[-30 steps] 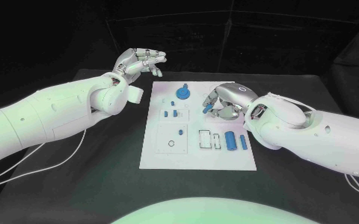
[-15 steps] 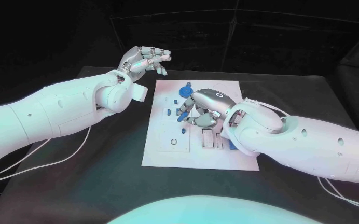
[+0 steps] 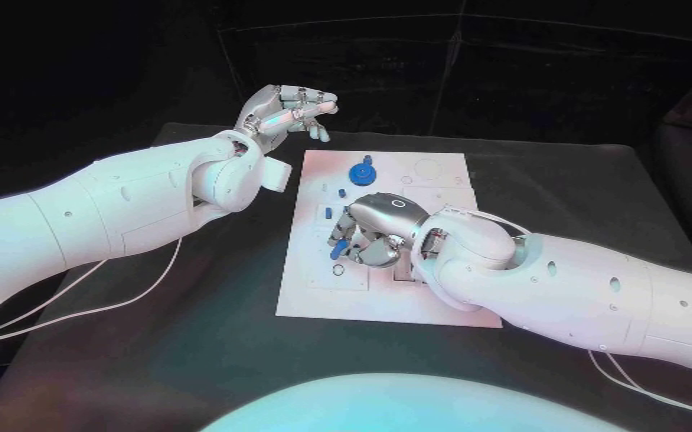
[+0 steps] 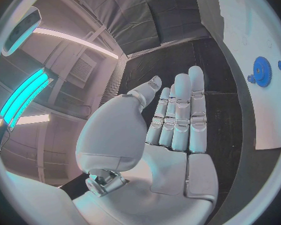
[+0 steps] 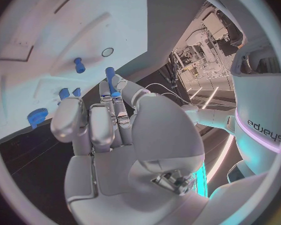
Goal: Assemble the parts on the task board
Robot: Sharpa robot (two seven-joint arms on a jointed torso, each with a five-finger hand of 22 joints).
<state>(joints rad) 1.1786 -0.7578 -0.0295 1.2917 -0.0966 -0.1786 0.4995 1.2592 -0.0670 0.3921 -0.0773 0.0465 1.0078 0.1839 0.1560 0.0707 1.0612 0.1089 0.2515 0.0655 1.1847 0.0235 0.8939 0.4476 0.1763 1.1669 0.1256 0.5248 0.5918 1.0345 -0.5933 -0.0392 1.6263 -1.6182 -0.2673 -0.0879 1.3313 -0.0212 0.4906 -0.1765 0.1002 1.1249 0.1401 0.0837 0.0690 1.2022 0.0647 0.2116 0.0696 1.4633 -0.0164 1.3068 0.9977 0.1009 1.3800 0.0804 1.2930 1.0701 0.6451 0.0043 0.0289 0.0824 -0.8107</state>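
over the middle of the task board point(image 3: 447, 177), toward its left edge, the right hand point(image 3: 378, 227) pinches a blue peg point(image 5: 109, 80) between its fingertips, above a small round hole point(image 5: 107, 52). another short blue peg point(image 5: 78, 65) stands in the board beside it, and a blue gear point(image 3: 362, 174) sits near the board's far edge. off the board's far left corner, above the black table point(image 3: 577, 182), the left hand point(image 3: 283, 112) hangs with fingers loosely curled, holding nothing.
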